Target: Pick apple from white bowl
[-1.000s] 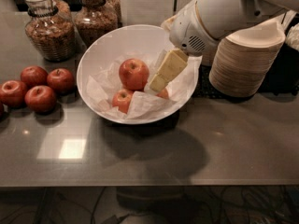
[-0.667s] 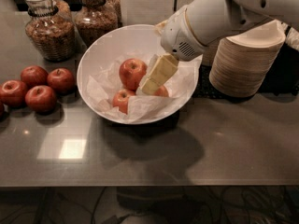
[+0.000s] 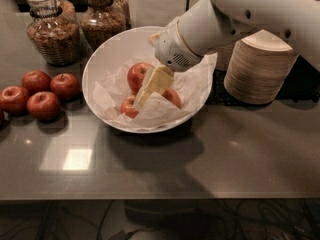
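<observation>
apple [image 3: 137,75]: red, orange-yellow blush
white bowl [image 3: 106,59]: plain white; paper lining [image 3: 196,81] white
hand [image 3: 145,95]: pale yellow, on white arm [image 3: 215,26]; inside bowl, at apple's 5 o'clock
side apples [image 3: 44,105]: deep red, bowl's 9 o'clock
jars [image 3: 52,36]: clear, brown speckled fill
bowl stack [image 3: 260,71]: beige, fine banding
desk [image 3: 240,156]: dark grey

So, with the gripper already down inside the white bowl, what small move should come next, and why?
Probably a short shift toward the picture's left, to centre on the apple. The gripper sits low in the white bowl, its tip at the apple's right edge and just above the smaller apple, so closing here would likely miss the big one or catch the paper lining.
</observation>
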Robot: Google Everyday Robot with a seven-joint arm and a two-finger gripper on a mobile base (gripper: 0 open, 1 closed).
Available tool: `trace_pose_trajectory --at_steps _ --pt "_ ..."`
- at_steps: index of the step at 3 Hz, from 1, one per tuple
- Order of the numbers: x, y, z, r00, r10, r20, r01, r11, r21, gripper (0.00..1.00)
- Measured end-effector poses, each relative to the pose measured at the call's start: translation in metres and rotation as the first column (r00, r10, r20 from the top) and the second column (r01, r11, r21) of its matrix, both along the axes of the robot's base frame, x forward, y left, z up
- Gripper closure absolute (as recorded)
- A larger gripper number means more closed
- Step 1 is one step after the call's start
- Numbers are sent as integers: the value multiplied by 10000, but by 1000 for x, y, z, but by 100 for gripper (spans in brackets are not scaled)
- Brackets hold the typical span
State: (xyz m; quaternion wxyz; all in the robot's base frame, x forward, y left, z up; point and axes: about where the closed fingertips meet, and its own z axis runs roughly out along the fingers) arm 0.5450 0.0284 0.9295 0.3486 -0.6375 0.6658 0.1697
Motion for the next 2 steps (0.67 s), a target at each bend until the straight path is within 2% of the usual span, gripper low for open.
trace_pose_trajectory --at_steps 2 --pt "8 2 -19 9995 -15 -308 12 9999 -102 0"
